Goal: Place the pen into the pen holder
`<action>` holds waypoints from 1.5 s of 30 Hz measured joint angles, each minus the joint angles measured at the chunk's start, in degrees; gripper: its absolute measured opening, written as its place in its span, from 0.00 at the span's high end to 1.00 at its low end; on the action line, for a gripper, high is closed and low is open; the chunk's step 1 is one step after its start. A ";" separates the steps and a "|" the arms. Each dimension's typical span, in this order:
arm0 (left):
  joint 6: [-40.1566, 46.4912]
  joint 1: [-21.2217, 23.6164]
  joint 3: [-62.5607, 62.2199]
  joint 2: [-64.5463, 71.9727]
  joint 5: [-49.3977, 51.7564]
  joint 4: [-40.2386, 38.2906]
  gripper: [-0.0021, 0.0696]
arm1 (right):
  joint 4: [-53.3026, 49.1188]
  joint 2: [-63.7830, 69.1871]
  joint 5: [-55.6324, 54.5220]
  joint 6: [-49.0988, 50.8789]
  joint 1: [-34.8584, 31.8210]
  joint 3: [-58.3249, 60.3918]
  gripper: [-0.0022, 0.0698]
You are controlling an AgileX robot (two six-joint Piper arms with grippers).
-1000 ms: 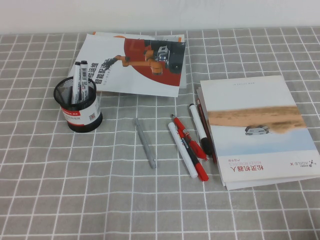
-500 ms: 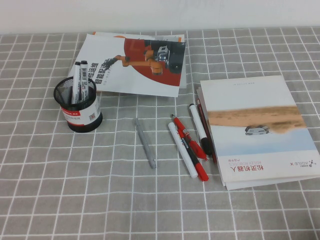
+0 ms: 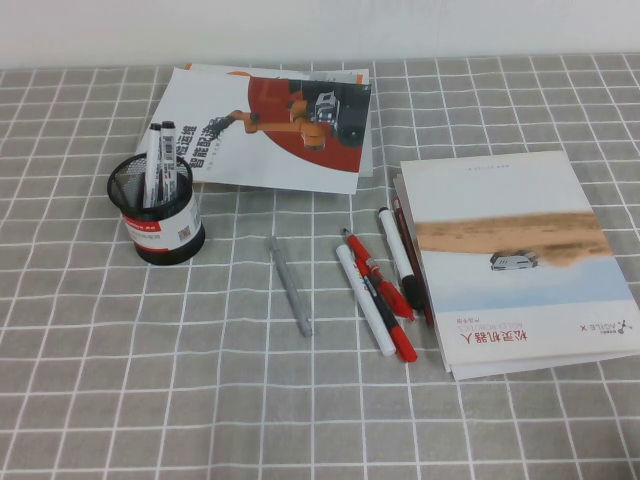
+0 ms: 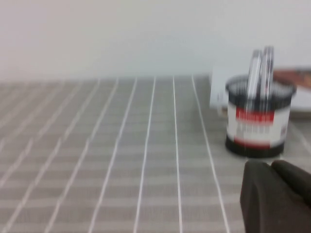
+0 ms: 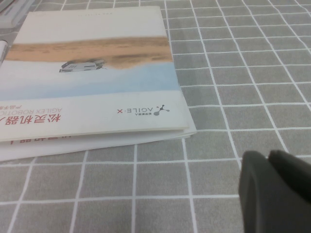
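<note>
2 pincers only in wrist views: left pincer [image 4: 277,194] near pen holder [image 4: 258,119], right pincer [image 5: 274,191] beside booklets [image 5: 87,73]

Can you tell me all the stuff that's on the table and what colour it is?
pen holder: 1, black mesh with a red-and-white label, table's left, two markers standing in it
pen: 1, white, centre, lying flat
red pens: 2, beside the pen
black-capped marker: 1, white, next to the booklets
grey pen: 1, centre-left
brochures: 2, white and red, far side
booklets: 2, white, tan and blue, right
tablecloth: 1, grey check
left tool: near the holder
right tool: near the booklets
</note>
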 joint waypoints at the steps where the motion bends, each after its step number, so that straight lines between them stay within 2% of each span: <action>1: 0.00 0.00 0.00 0.00 1.79 0.00 0.98 | 0.00 0.00 0.00 0.00 0.00 0.00 0.99; 9: 0.00 0.00 0.00 0.00 13.10 0.00 0.98 | 0.00 0.00 0.00 0.00 0.00 0.00 0.99; 27: 0.00 0.00 0.00 0.00 13.83 0.00 0.98 | 0.00 0.00 0.00 0.00 0.00 0.00 0.99; 33: 0.00 0.00 0.00 0.00 9.48 0.00 0.98 | 0.00 0.00 0.00 0.00 0.00 0.00 0.99; 40: 0.00 0.00 0.00 0.00 -1.67 0.00 0.98 | 0.00 0.00 0.00 0.00 0.00 0.00 0.99; 45: 0.00 0.00 0.00 0.00 -2.75 0.00 0.98 | 0.00 0.00 0.00 0.00 0.00 0.00 0.99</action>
